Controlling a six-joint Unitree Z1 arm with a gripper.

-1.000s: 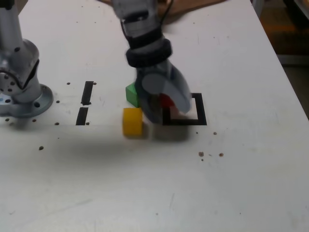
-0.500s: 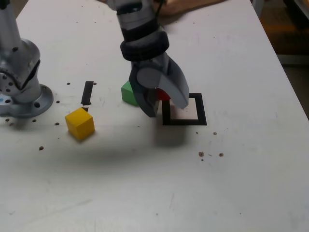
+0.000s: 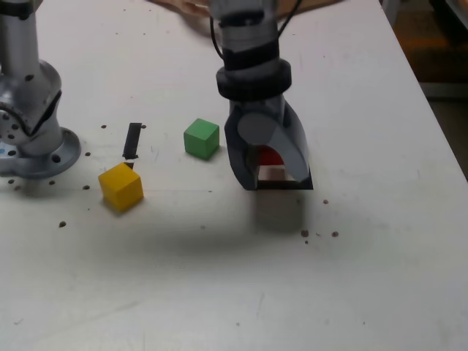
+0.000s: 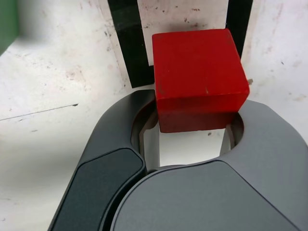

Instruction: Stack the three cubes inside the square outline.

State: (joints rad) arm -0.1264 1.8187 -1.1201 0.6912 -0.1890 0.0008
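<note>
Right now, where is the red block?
In the wrist view, the red block is between the claw's two fingers, covering part of the black square outline.

The arm [image 3: 252, 69] is smooth silvery grey, its forearm ringed by a broad black band [image 3: 254, 82], with thin black cables [image 3: 287, 18] running alongside farther up. Its gripper [image 3: 278, 179] has rounded, curved claws, one charcoal and one paler grey in the wrist view, with fine dark seams around inset panels and pale inner surfaces.

The claw [image 4: 195, 108] points downward with its jaws apart, its tips seemingly slightly tilted.
</note>
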